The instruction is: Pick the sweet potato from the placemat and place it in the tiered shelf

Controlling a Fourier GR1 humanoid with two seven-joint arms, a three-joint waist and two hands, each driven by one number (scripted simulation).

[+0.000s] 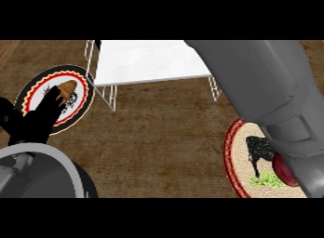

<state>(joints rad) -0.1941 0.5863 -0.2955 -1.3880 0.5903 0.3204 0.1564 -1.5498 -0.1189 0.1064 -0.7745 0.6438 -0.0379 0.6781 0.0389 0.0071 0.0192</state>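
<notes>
The brown-orange sweet potato (68, 88) lies on a round dark placemat (82, 100) with a red and cream rim, at the left of the counter. My left hand (29, 122) is open, its straight fingers pointing up over the mat's lower left part, with the fingertips at the sweet potato. I cannot tell whether they touch it. The tiered shelf (151, 62), a white top on thin wire legs, stands right of the mat at the back. My right forearm (274, 97) crosses the right side, and its hand does not show.
A second round woven mat (235, 153) with a red rim lies at the right, partly under my right forearm. A black figure, a dark red shape and some green show on it. Brown counter lies between the two mats.
</notes>
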